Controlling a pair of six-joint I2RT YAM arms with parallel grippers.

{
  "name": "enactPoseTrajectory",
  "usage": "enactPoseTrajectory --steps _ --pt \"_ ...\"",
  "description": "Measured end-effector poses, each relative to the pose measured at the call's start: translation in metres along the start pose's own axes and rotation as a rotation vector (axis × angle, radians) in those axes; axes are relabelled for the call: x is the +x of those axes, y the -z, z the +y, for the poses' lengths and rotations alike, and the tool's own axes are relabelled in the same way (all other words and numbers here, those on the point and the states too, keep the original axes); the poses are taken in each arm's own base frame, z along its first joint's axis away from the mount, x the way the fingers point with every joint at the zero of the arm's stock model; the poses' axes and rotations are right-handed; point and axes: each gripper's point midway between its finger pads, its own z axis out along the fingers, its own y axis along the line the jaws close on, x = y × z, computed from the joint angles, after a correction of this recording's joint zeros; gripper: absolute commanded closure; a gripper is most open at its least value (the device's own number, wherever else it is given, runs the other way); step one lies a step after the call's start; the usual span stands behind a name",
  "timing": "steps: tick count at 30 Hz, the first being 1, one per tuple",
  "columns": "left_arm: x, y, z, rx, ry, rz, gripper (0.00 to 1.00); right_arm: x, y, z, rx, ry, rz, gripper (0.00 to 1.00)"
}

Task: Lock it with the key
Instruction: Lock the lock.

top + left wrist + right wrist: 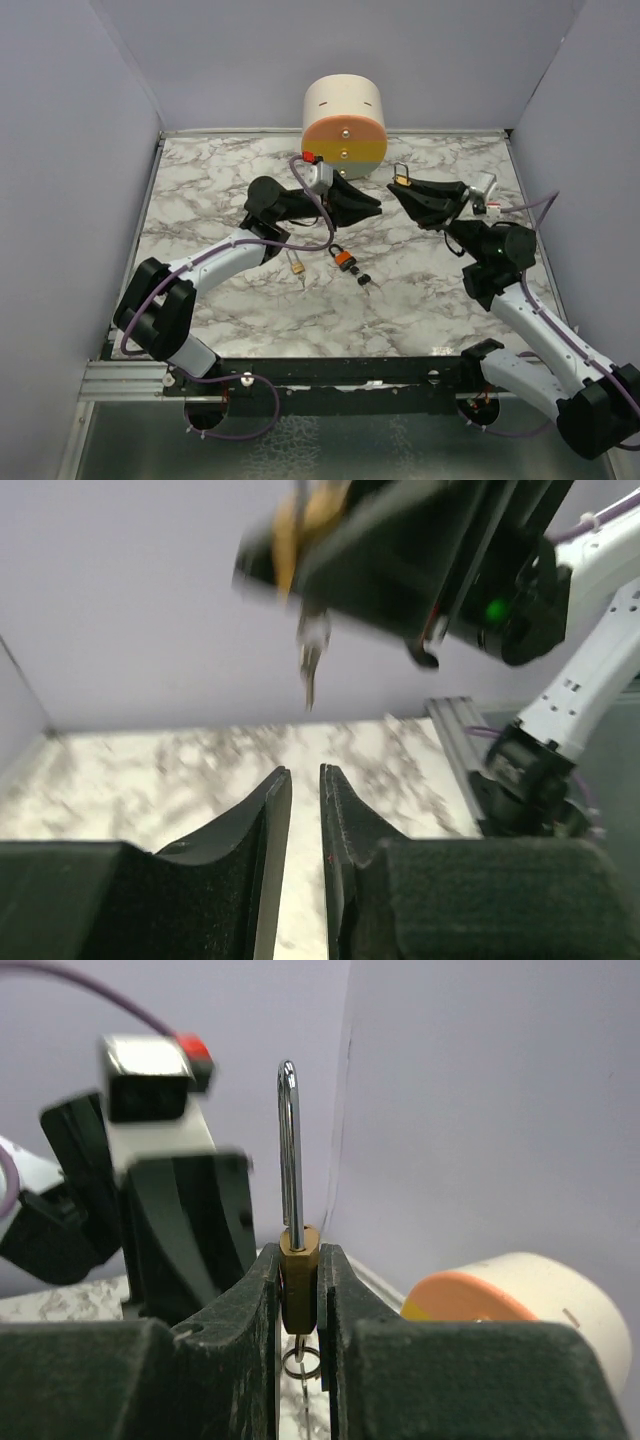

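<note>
Just in front of the drum (344, 118), the right gripper (400, 193) clamps a brass padlock (299, 1250) — shackle upright. Facing it, the left gripper (305, 780) is barely parted, empty. Farther forward of the drum — an orange padlock (343, 259); the key is in the brass one's underside.

We see the key (365, 280) as a small silvery blade with a ring. It is up above the marble table (220, 300), held in the brass padlock's underside. The brass padlock (299, 1260) is raised off the surface, pinched by its body in the right gripper (402, 192). Its steel shackle stands upright and a small ring hangs beneath.
</note>
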Motion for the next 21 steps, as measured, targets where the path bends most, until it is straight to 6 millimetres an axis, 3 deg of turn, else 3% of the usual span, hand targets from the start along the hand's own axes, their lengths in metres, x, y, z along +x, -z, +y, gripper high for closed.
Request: enactPoseTrajectory --steps 4,7,10,13,21 --pt "0.041 0.013 -0.001 -0.036 0.154 0.102 0.52 -0.033 0.002 0.001 0.017 0.060 -0.087 0.98" --pt "0.045 0.022 0.009 -0.079 0.179 0.122 0.49 -0.038 0.006 0.003 0.020 0.069 -0.105 0.98" --pt "0.034 0.030 0.018 -0.120 0.160 0.111 0.50 -0.024 0.012 0.005 0.024 0.050 -0.077 0.98" --pt "0.020 0.035 0.022 -0.140 0.128 0.094 0.64 -0.007 0.017 0.006 0.026 0.026 -0.036 0.98" --pt "0.005 0.040 0.028 -0.169 0.072 0.074 0.69 0.023 0.027 0.015 0.000 -0.032 0.041 0.98"
